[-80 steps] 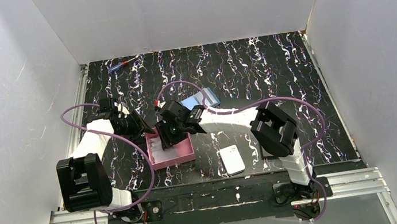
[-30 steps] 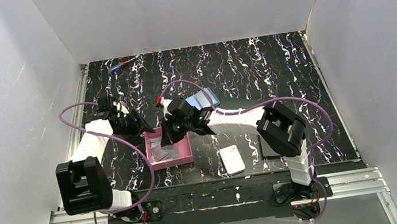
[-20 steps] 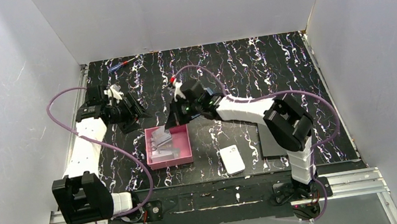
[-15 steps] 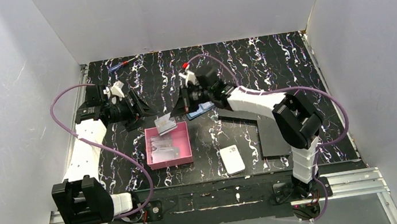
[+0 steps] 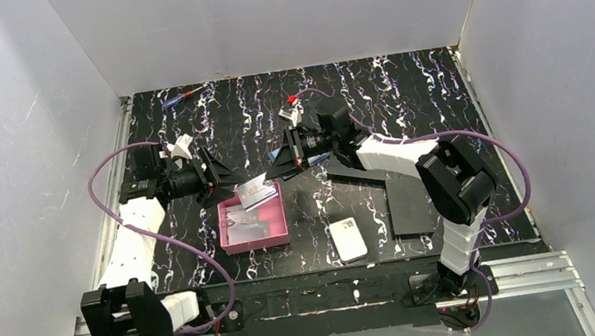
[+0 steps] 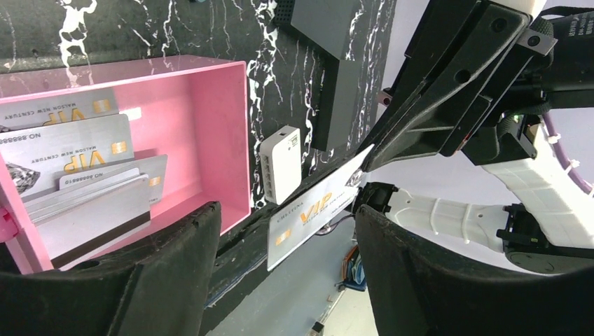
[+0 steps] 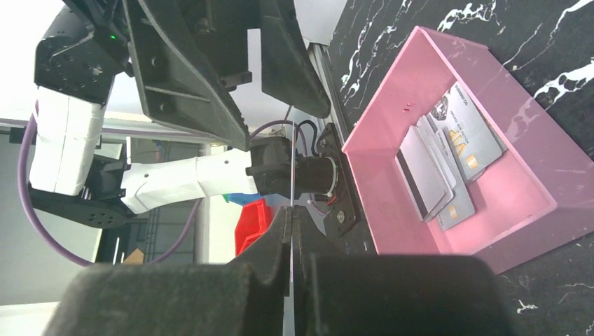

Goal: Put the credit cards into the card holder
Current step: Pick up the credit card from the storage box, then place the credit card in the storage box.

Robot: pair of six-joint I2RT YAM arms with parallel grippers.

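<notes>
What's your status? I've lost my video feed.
Right tool shut on one credit card, held aloft. Left tool open, facing it. More cards in pink tray. No obstruction seen.

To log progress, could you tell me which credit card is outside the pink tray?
The single card pinched by the right gripper, held up in the air clear of the pink tray; the other cards lie overlapping inside it.

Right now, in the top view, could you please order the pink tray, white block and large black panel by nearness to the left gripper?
1. Pink tray, beside the left gripper.
2. White block, centre, near edge.
3. Large black panel, right side.
</notes>
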